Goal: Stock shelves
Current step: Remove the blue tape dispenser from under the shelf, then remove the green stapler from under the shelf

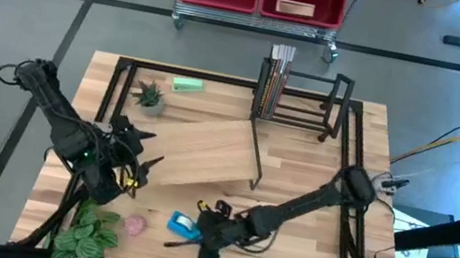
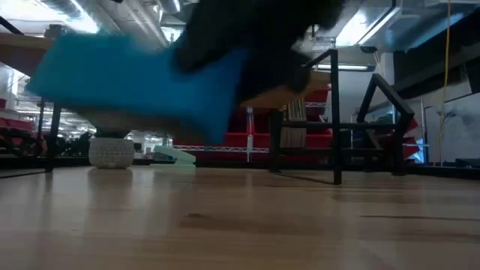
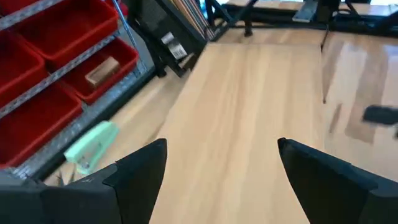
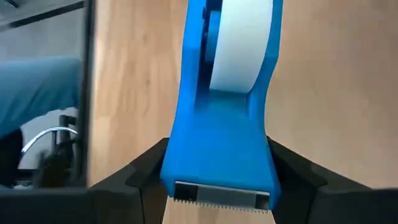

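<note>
At the table's 6 o'clock edge, the right gripper [image 1: 203, 238] clamps a blue tape dispenser [image 4: 221, 146] between both fingers. At 9 o'clock, the left gripper [image 3: 221, 171] hangs wide apart, holding nothing. The wood-topped shelf [image 1: 207, 153] occupies the centre; the black book rack [image 1: 303, 99] stands at 12 o'clock.

Wood-topped shelf [image 1: 207, 149] mid-table, apparently tilted; black book rack [image 1: 304, 95] behind, upright.

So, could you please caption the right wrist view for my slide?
Right gripper clamps a blue tape dispenser above the wooden table.
</note>
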You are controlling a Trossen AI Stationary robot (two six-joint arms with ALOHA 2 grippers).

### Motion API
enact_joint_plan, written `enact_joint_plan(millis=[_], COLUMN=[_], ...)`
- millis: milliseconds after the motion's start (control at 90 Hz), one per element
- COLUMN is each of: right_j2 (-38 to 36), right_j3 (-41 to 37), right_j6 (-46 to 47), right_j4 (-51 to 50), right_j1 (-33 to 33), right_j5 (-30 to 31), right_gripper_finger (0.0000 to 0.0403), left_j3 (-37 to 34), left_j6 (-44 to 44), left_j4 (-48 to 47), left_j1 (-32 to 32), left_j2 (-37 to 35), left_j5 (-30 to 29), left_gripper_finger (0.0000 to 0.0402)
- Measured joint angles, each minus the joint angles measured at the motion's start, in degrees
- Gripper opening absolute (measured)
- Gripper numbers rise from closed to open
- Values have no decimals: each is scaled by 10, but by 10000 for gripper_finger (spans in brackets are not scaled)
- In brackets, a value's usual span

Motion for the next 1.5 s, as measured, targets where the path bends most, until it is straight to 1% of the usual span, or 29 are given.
enact_joint_plan(millis=[167, 256, 422, 589, 667, 756, 867, 922, 989, 1056, 1178, 1222, 1267, 1322, 1367, 1433, 1500], right_j2=[49, 66, 88, 99, 97, 94, 87, 83, 80, 73, 66, 65, 65, 66, 66, 65, 67], right_j3=[73, 98, 115, 115, 117, 138, 182, 209, 242, 273, 314, 319, 320, 319, 311, 290, 267], right_j6=[-19, -19, -18, -15, -20, -42, -86, -105, -122, -126, -118, -105, -86, -55, -31, -10, -4], right_j4=[-26, -45, -47, -44, -43, -52, -98, -146, -215, -294, -426, -467, -496, -539, -556, -561, -561], right_j1=[-14, -15, -14, -14, -11, -5, 7, 13, 21, 28, 39, 42, 43, 44, 47, 47, 46], right_j5=[3, 3, 12, 18, 29, 46, 89, 115, 147, 183, 252, 267, 277, 284, 292, 310, 318], right_gripper_finger=[188, 191, 237, 247, 248, 250, 250, 251, 251, 251, 251, 252, 252, 252, 252, 252, 252], left_j3=[0, 0, 0, 0, 0, 0, 0, 0, 6, 18, 47, 60, 71, 80, 85, 91, 92], left_j6=[-4, -4, -4, -7, -8, -8, -8, 2, 52, 132, 336, 414, 490, 575, 622, 657, 675], left_j4=[-1, -1, 0, -1, -1, 0, 1, 6, 23, 63, 174, 215, 265, 324, 363, 404, 426], left_j1=[0, 0, 1, 1, 1, 1, 14, 30, 68, 116, 227, 278, 333, 409, 477, 578, 675], left_j2=[1, 1, 1, 1, 1, 1, 1, -2, -6, -8, -9, -9, -10, -10, -10, -5, 7], left_j5=[15, 16, 16, 11, 11, 11, 12, 23, 53, 81, 104, 116, 139, 193, 254, 357, 433], left_gripper_finger=[299, 299, 299, 299, 299, 299, 299, 299, 299, 299, 299, 299, 299, 299, 299, 299, 299])
